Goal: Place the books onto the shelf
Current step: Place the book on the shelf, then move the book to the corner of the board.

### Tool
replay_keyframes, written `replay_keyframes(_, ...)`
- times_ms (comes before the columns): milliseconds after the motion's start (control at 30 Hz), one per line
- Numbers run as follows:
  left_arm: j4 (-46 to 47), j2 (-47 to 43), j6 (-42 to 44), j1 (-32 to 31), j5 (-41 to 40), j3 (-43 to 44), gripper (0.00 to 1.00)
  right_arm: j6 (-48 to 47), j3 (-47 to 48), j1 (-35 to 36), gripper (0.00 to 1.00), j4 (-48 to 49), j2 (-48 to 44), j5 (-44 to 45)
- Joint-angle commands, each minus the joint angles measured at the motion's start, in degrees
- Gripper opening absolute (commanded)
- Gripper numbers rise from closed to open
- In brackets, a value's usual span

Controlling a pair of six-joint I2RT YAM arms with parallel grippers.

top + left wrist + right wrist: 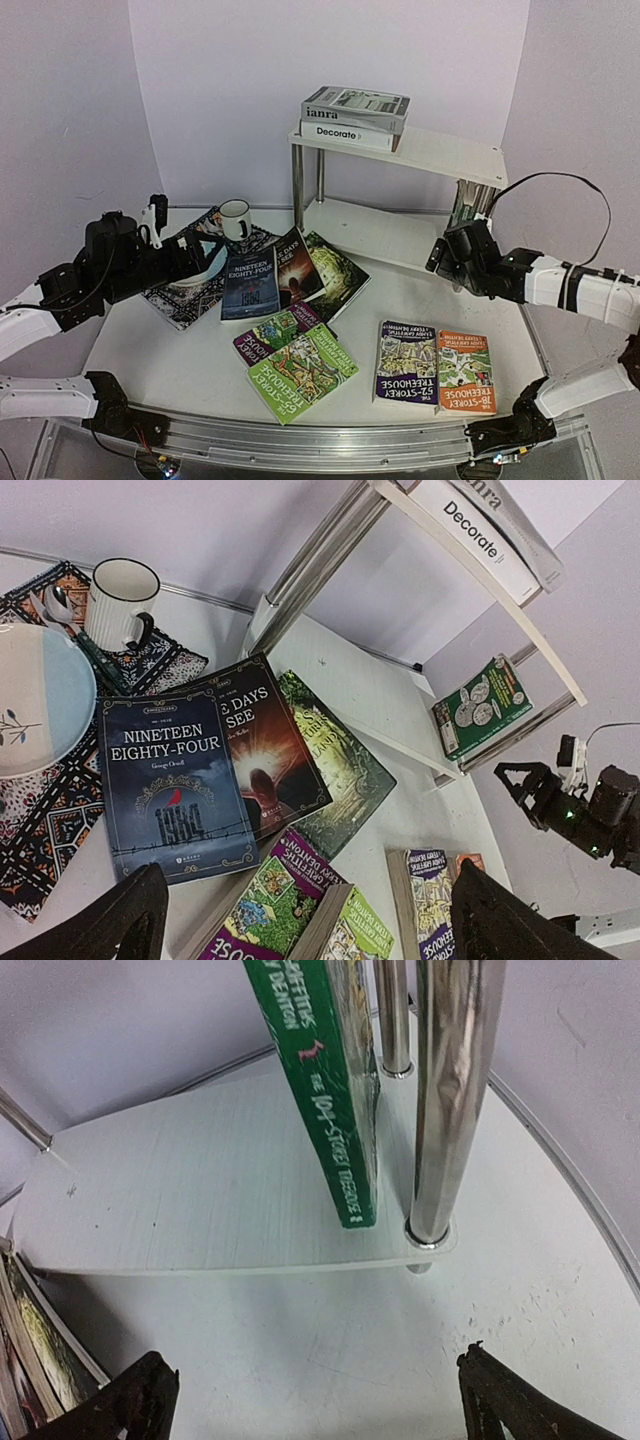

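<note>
Left claw (305,880) wide, empty; dark-blue "Nineteen Eighty-Four" paperback (175,780) lies just ahead, slightly left. Judged best: pinch its near edge only. Right claw (315,1360) wide, empty, facing white chrome-legged shelf (200,1190).

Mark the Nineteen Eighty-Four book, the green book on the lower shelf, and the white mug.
Dark blue Nineteen Eighty-Four paperback (178,785): left wrist view, cover centre.
Green upright paperback (320,1090): right wrist view, spine.
White dark-rimmed mug (236,225): top external view, body.
</note>
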Motion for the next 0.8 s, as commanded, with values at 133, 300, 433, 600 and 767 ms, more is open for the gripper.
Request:
replay_keyframes(133, 6.57, 4.65, -2.64, 0.19, 9.58, -2.66, 1.00, 10.33, -4.57, 0.39, 0.98, -16.13, -6.31, -5.31)
replay_keyframes(300, 13.38, 15.00, -6.21, -2.74, 18.11, -1.31, 1.00, 12.76, -5.08, 0.39, 0.98, -24.63, -8.47, -11.37)
replay_keyframes(433, 15.23, 20.48, -6.18, -10.22, 12.62, 0.78, 1.00, 12.79, -8.52, 0.40, 0.98, -25.98, -10.46, -20.50)
replay_keyframes(600, 18.93, 30.32, -8.69, -15.51, 13.90, 3.66, 1.00, 11.79, -12.26, 0.35, 0.98, -24.84, -10.30, -28.28)
replay_keyframes(767, 20.35, 38.12, -9.01, -21.41, 12.48, 7.60, 0.99, 9.94, -14.90, 0.39, 0.98, -21.22, -10.90, -35.81)
